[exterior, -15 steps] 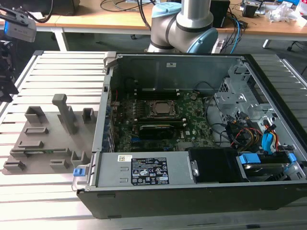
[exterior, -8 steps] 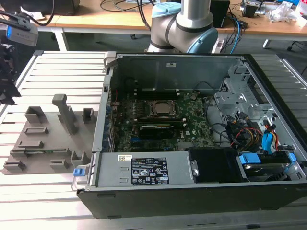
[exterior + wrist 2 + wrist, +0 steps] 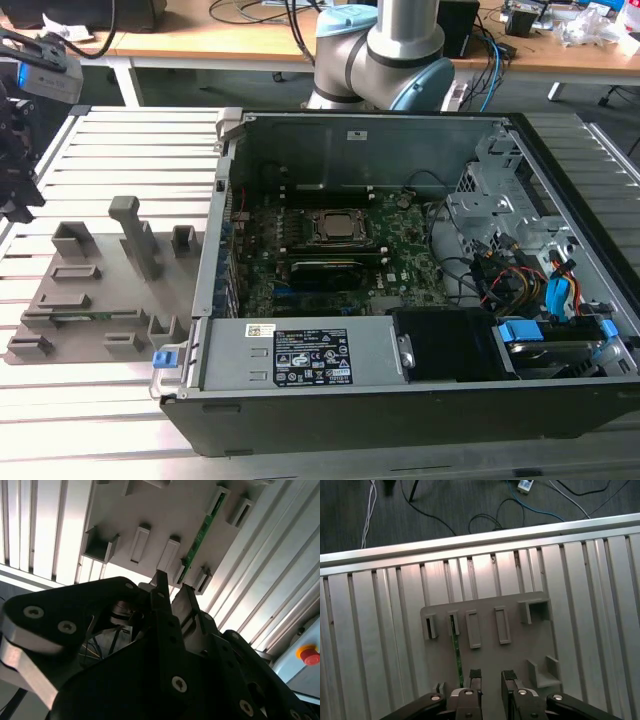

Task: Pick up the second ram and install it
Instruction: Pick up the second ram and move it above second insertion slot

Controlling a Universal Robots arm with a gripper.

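While the gripper [image 3: 492, 676] hovers over a grey holder plate [image 3: 520, 645], its two black fingers [image 3: 475, 675] stand apart with a bare gap between them and nothing clamped. The second ram [image 3: 456, 650], a thin green stick, stands on edge in one of the plate's narrow slots. In the first wrist view it runs just beside one fingertip, outside the gap; whether they touch cannot be told.

In the second wrist view the gripper [image 3: 173, 592] points its tips at the near end of the second ram [image 3: 200, 535], which lies slotted between raised grey brackets on the holder plate [image 3: 150, 510]. A red button [image 3: 310, 655] sits beyond the slatted table [image 3: 45, 525].

Seen from outside, the holder plate [image 3: 100, 270] lies on the slatted table [image 3: 100, 400] at the exterior view's left, just beside the open computer case [image 3: 400, 430]. Inside the case lie the green motherboard [image 3: 400, 250] and its CPU socket [image 3: 340, 228]. The arm's base [image 3: 385, 50] rises behind the case.
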